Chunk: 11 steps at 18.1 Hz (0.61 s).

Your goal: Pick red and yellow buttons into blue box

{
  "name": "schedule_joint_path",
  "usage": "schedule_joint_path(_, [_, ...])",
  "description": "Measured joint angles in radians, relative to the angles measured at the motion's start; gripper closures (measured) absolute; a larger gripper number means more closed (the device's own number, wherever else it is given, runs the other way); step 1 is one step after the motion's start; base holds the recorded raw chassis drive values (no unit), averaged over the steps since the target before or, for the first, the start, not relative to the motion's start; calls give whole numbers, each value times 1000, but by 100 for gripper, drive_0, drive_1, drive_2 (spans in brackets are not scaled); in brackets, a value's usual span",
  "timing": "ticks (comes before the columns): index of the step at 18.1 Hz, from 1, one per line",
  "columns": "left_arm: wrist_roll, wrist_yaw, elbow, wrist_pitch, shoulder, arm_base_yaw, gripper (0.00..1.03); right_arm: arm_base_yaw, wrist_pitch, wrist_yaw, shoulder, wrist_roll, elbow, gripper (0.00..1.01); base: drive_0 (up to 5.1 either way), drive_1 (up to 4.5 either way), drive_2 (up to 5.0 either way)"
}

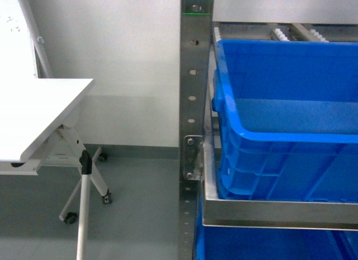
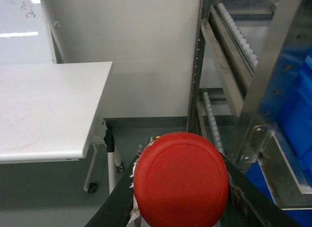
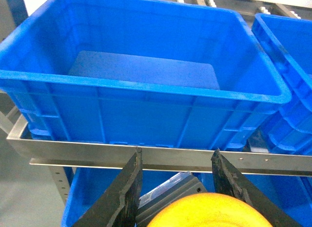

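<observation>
The red button [image 2: 180, 180] fills the bottom of the left wrist view. My left gripper [image 2: 181, 154] is shut on it, a black finger along each side of the cap. In the right wrist view the yellow button [image 3: 202, 212] sits low between the fingers of my right gripper [image 3: 176, 154], which is shut on it, and its dark body [image 3: 170, 197] pokes forward. The blue box [image 3: 146, 85] stands just ahead of and above that gripper on a steel shelf, and I see nothing in it. The head view shows the blue box [image 1: 279, 138] at right and neither gripper.
A steel rack upright [image 1: 193, 103] rises left of the box, with a shelf rail [image 3: 97, 156] under it. Another blue crate [image 3: 287, 56] stands to the right and one [image 1: 268, 246] sits on the shelf below. A white folding table [image 1: 45, 120] on castors stands at left.
</observation>
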Motion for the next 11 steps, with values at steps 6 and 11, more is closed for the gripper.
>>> schedule_joint_path(6, [0,0,0,-1,0,-1,71,0,0,0,0,0,0,63,507,-234,-234])
schedule_joint_path(11, [0,0,0,0,0,0,71,0,0,0,0,0,0,63,510,-231,-231])
